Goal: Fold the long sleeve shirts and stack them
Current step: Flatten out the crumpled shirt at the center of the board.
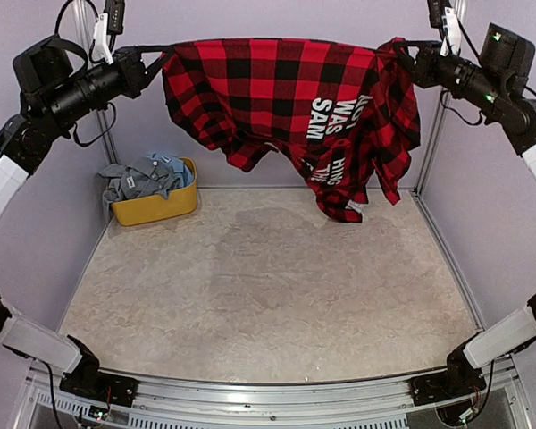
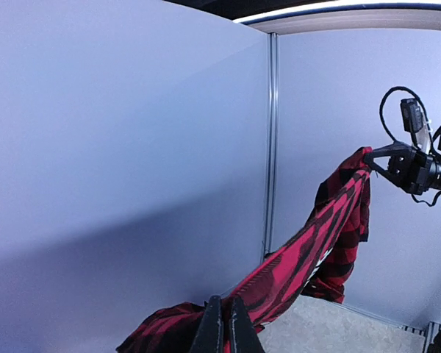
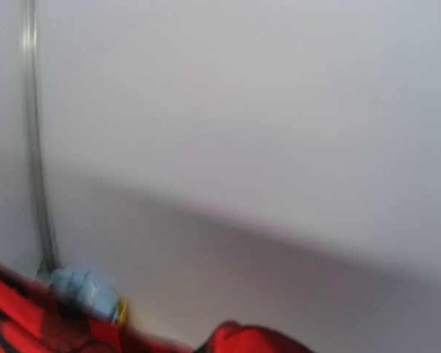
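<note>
Red-and-black flannel shirt (image 1: pixel 268 89) hangs high over the table (image 1: pixel 268 304), pulled taut near the back wall (image 1: pixel 277 18). Left gripper (image 1: pixel 157 57) and right gripper (image 1: pixel 402 50) each clamp shut on its top edge, likely to let it drape open for laying flat. Other shirts (image 1: pixel 147 176) sit in the yellow tub (image 1: pixel 161 209).

Robotics lab: a closed test cell built round a pale, stone-patterned worktop (image 1: pixel 268 295). Walled on three sides of the worktop by plain lavender-grey panels (image 1: pixel 277 20), joined by slim metal posts (image 2: pixel 270 147) at its far corners. Edged along the worktop's near side by a slotted aluminium rail (image 1: pixel 277 389), with a left arm (image 1: pixel 71 89) and a right arm (image 1: pixel 505 94) bolted at its two ends. Only household things: a red-and-black flannel shirt (image 1: pixel 277 89) hung above the worktop's far edge and a yellow tub (image 1: pixel 156 207) of clothes at its far left corner.
</note>
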Tool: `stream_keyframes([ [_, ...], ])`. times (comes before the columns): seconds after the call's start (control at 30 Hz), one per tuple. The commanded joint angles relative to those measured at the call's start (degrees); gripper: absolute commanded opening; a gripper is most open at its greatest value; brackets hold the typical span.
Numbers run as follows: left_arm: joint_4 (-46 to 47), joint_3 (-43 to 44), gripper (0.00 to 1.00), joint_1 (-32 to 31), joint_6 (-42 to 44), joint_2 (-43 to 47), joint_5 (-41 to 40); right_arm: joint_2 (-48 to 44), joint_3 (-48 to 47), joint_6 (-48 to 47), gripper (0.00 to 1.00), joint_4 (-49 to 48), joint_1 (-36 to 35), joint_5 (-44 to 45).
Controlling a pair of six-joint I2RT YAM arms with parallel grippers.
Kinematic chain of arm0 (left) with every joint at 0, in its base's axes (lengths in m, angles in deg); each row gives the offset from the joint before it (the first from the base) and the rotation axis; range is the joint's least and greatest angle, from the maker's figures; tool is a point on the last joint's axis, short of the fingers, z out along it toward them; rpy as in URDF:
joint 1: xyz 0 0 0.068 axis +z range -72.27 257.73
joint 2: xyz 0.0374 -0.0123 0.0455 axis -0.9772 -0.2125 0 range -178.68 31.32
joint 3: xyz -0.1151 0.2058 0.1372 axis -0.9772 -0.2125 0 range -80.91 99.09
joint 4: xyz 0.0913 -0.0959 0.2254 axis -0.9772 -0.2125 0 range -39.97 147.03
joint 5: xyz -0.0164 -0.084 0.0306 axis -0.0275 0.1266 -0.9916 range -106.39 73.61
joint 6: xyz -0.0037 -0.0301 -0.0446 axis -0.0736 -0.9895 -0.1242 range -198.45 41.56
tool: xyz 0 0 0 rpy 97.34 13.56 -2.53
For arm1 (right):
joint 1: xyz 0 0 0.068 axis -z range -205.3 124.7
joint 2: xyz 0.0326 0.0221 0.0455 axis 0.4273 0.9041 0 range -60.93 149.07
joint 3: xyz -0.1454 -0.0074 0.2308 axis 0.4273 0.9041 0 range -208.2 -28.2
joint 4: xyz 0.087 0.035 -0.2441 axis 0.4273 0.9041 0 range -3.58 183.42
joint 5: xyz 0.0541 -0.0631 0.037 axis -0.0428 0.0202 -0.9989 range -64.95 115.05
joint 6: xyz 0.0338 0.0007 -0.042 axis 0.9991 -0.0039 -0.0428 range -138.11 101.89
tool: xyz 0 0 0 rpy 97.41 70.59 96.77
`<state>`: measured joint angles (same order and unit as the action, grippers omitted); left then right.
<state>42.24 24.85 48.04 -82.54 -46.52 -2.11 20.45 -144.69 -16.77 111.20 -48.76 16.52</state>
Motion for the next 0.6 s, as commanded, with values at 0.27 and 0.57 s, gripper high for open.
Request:
stream_keyframes([
  [0.27, 1.81, -50.59, 0.00, -12.53, -0.02, 17.27, -16.34, -27.81, 57.65, 14.02, 0.00, 0.91, 2.64, 6.74],
  [0.57, -11.11, -54.91, 0.00, -20.65, -0.02, 16.74, -19.91, -28.85, 64.82, 19.76, 0.00, 8.18, -3.39, 4.10],
])
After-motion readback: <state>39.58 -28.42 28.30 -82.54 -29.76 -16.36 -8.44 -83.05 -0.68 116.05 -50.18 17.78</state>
